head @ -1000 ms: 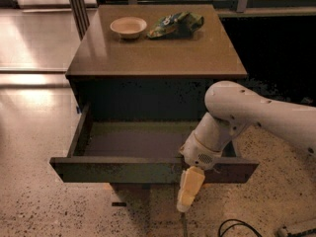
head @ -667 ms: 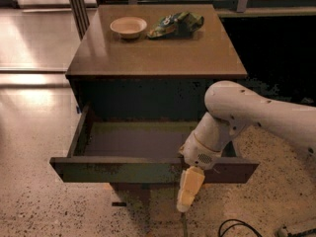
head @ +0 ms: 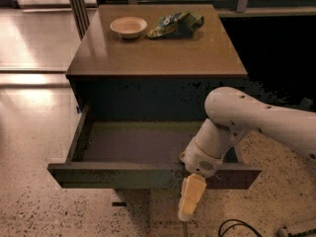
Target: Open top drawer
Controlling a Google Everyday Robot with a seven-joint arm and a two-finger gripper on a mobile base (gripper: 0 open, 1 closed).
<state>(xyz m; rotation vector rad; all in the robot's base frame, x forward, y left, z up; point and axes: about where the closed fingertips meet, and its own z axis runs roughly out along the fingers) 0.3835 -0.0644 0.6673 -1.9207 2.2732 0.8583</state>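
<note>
Below top drawer (head: 123,175), flat dark wooden front, pale blocky pincer (head: 186,212).

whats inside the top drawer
Only the bare floor of the top drawer shows; nothing lies on the visible part. The arm covers one front corner, so that spot is unknown. The gripper hangs outside, in front of the drawer front.
</note>
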